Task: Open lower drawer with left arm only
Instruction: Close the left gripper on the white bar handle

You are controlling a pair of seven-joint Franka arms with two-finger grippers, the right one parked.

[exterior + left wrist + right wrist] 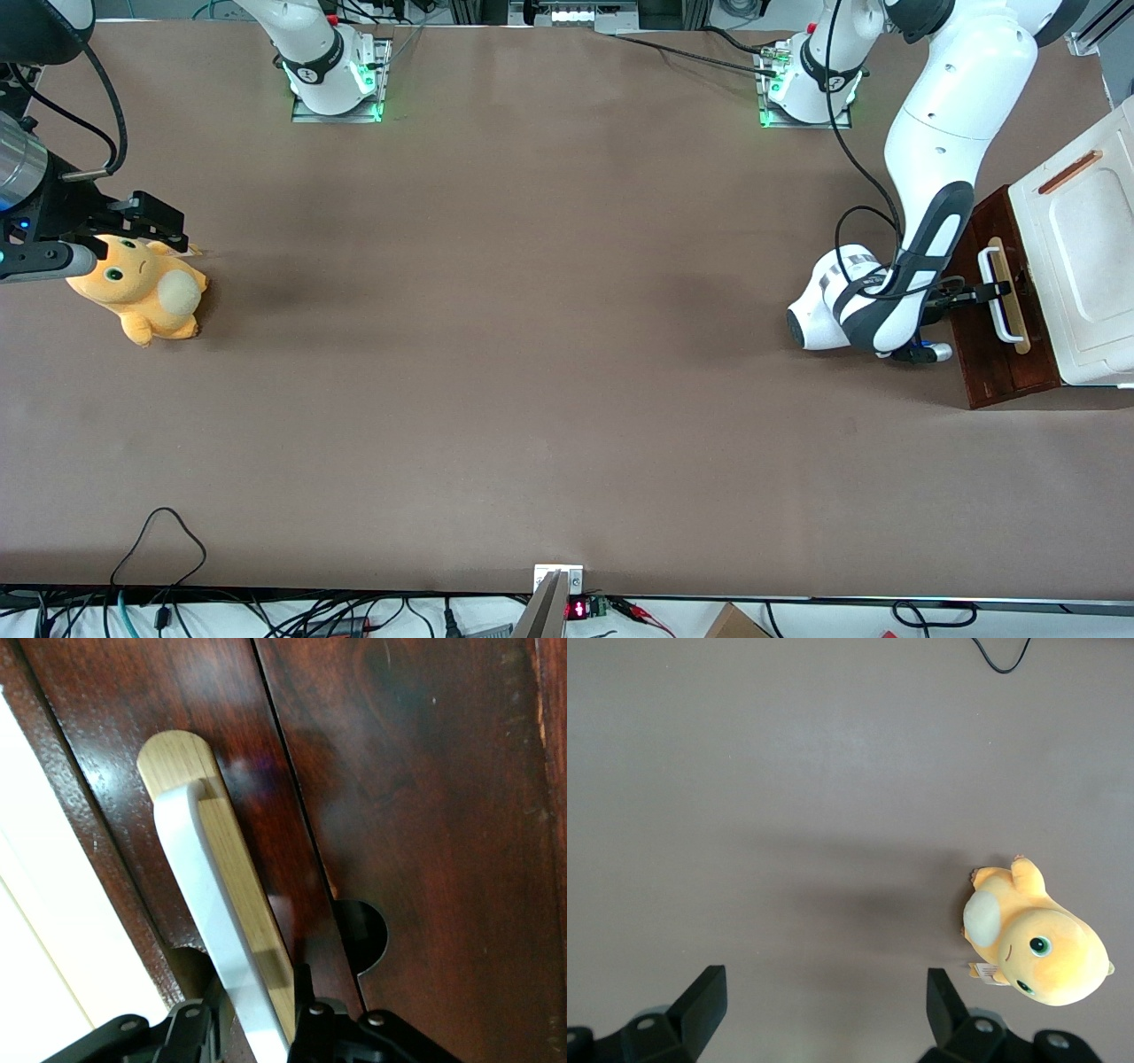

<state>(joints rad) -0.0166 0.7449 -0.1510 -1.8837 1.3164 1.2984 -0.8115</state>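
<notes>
The lower drawer (992, 346) is being seen at the working arm's end of the surface (532, 354), its dark reddish-brown front facing the left arm (930, 177) and lying beneath the white moulded panel (1085, 257) of the same cabinet. Little or no pale wood inside is being shown, so it is being judged as barely opened, if at all.

The white bar handle (217, 930), mounted over a pale wood strip (221, 842), is being straddled by the claw (997, 290): one finger is being shown on each side of the bar in the left wrist view, and the bar is being pinched, or very nearly so, near its middle.

The drawer is being judged stiff and rigid, with a glossy front that would be slippery to push or drag. The handle is therefore being taken as the only sensible place to hold it. A hold near the bar's middle would be expected to pull more squarely, since an off-centre pull may skew the drawer in its runners.

Beside the handle, a rounded cut-out (363, 935) in the wood is being seen. An orange plush toy (142, 288) is lying well apart from the drawer, toward the parked arm's end. Nothing is being seen standing in front of the drawer except the arm itself.
</notes>
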